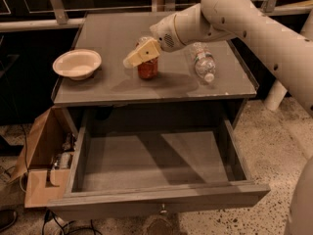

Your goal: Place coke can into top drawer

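Drawer (161, 196) is open, nothing in it; the opening step looks done. Arm (234, 13) reaches in from the right over the tabletop (117, 33), wrist angled down-left. Gripper (141, 54) covers the top of the can (147, 70), which stands upright on the tabletop. We cannot tell whether it has a grip. 2 steps left: lift, place.

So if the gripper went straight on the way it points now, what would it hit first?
Probably the coke can, just under the gripper, which angles down toward the bowl. Depth is unclear; if it misses the can, the bare tabletop before the bowl.
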You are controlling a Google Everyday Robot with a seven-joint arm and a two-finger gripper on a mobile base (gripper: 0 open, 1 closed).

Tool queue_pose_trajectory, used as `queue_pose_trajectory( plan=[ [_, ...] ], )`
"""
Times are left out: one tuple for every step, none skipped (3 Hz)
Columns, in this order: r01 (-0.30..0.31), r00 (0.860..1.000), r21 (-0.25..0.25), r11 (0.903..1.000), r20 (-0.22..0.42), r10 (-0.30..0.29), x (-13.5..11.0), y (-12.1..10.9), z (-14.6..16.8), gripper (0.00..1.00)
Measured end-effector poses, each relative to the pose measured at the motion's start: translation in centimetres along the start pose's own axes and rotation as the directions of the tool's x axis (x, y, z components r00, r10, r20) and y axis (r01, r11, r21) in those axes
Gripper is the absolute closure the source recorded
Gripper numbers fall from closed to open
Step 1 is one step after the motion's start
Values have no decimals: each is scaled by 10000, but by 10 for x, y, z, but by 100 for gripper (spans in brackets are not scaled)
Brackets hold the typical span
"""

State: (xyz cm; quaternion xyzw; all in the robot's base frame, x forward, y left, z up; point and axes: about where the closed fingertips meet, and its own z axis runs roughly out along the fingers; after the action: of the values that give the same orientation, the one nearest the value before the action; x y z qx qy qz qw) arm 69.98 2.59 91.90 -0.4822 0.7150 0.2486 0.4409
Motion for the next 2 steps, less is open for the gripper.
queue_pose_trajectory(
  plan=[
    [44, 10000, -28, 10000, 8, -44, 4, -9, 6, 0],
    [527, 9981, 43, 9986, 325, -529, -5, -18, 7, 0]
  ],
)
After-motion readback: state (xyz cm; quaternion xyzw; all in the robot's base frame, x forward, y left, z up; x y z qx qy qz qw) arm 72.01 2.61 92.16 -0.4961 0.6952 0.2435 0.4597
